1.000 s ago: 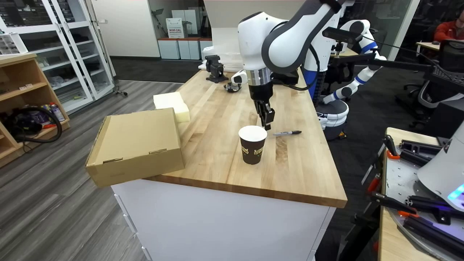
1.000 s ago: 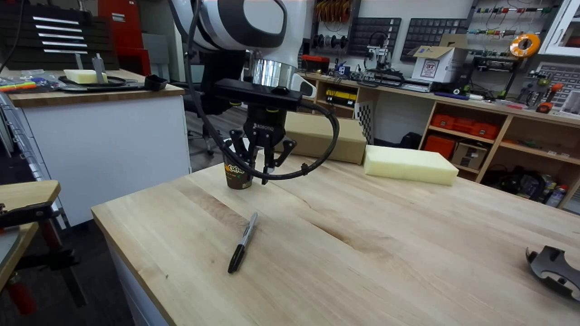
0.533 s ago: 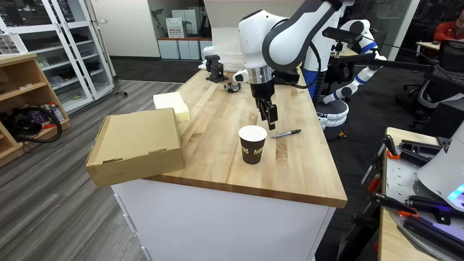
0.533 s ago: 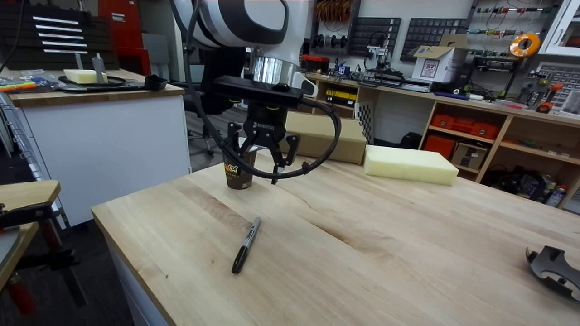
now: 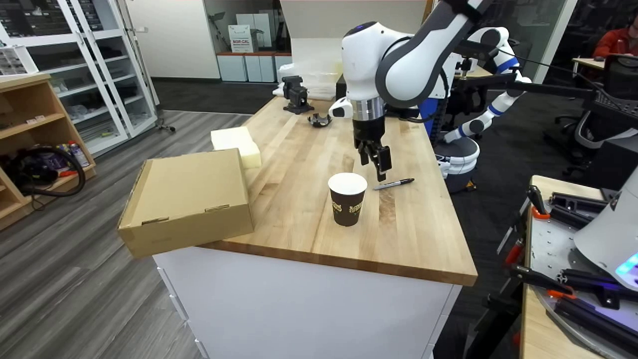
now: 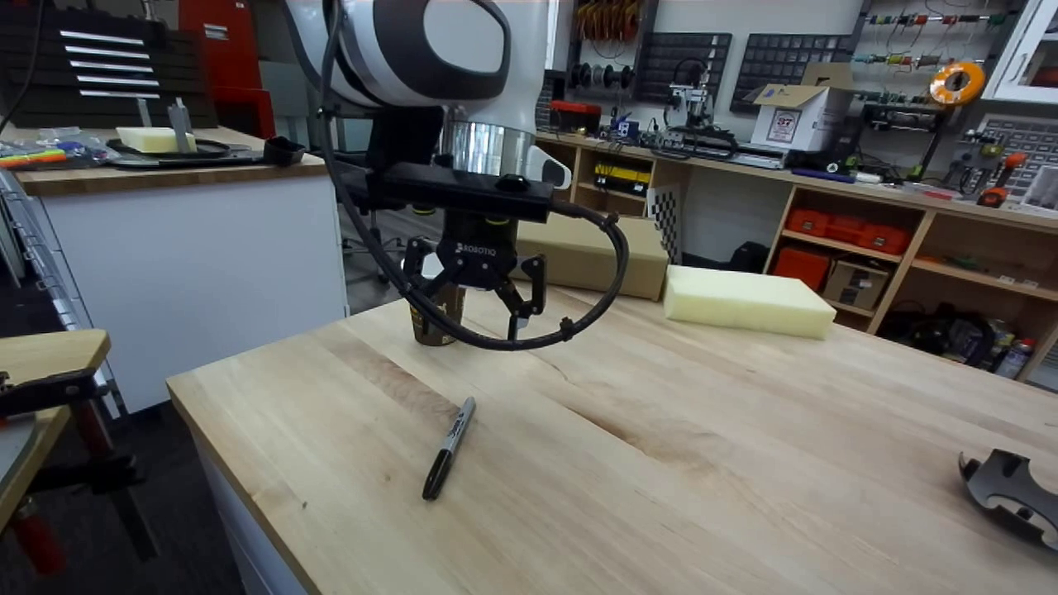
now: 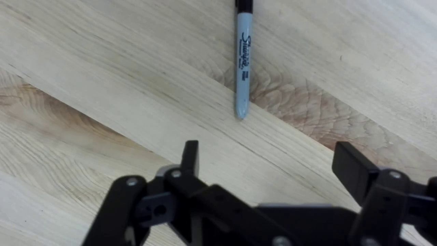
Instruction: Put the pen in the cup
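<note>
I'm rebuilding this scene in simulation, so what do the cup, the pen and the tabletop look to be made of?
The cup: probably matte paper, from its white rim and printed brown side.
The pen: likely smooth plastic, from its even, printed grey barrel.
The tabletop: wood, with visible grain and joined strips; sealed or bare is unclear.

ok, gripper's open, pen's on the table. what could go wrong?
In the wrist view the pen lies past the fingertips, not between them, so closing the gripper now would likely miss.
The pen shifted slightly on the table within the last second; a nudge might roll it.
In both exterior views the cup appears close to the gripper; a sideways swing could tip it.
</note>
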Controlling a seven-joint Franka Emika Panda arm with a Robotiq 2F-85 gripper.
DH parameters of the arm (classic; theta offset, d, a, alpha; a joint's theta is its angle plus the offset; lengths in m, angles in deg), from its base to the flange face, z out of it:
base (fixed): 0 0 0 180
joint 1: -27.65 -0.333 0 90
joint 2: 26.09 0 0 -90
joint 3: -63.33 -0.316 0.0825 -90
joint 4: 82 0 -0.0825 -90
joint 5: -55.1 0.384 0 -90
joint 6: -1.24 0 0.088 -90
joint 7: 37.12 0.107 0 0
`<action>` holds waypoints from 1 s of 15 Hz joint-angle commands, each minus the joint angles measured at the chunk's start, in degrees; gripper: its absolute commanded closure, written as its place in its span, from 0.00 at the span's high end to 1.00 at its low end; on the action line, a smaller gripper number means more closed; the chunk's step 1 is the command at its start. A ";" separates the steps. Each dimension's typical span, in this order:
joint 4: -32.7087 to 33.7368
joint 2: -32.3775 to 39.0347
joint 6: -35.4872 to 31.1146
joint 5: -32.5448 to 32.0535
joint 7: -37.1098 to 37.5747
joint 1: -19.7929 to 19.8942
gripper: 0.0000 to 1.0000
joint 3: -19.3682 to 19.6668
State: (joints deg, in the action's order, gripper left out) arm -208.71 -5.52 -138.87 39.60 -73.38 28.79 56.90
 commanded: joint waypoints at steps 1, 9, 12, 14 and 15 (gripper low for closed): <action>-5.64 -3.02 -6.45 -0.14 -3.63 1.22 1.00 0.22; -9.88 -1.89 -12.52 -0.53 -3.23 0.91 1.00 0.65; -11.14 -1.98 -13.97 -2.82 -0.56 -0.33 1.00 2.16; -11.57 -1.93 -13.97 -4.07 0.52 -0.80 1.00 2.98; -11.72 -1.90 -13.78 -4.64 1.31 -1.00 1.00 3.32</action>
State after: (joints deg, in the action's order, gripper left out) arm -218.16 -5.89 -151.09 37.55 -75.30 29.08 58.46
